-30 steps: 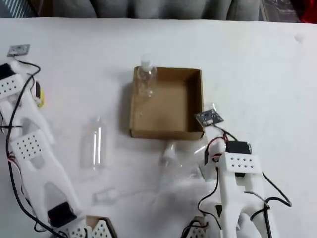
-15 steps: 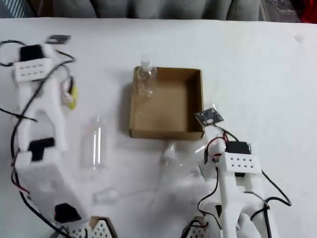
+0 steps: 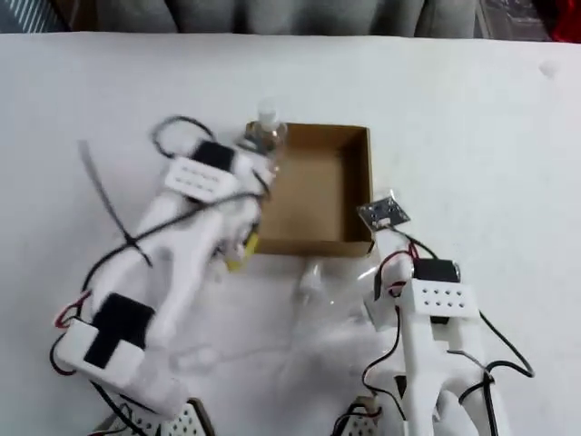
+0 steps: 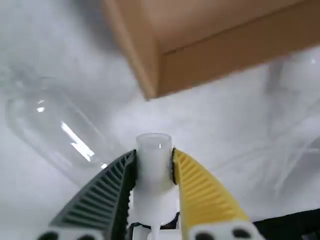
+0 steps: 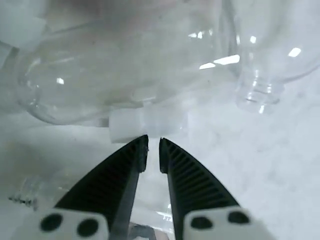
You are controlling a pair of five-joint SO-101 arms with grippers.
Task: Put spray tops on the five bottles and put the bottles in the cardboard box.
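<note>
High view: shows cardboard box [image 3: 313,195] mid-tabletop [image 3: 472,109], standing bottle [image 3: 266,138] with spray head upright in its far-left corner, brown floor open beside it. Left gripper [image 4: 153,157] — jaws clamped on a white spray top [image 4: 152,172], just off the box's near corner, near a lying clear bottle [image 4: 55,130]. Right gripper [image 5: 152,147] — jaws nearly closed on nothing, close to a capped lying bottle [image 5: 120,70] beside an open-necked bottle [image 5: 272,50].

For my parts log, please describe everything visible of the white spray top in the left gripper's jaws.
The spray top is white plastic, a short round tube with a flat end. The ribbed jaws of the left gripper, one dark grey, one yellow, clamp its sides. It hangs over the table near a corner of the cardboard box, a clear bottle lying nearby.
</note>
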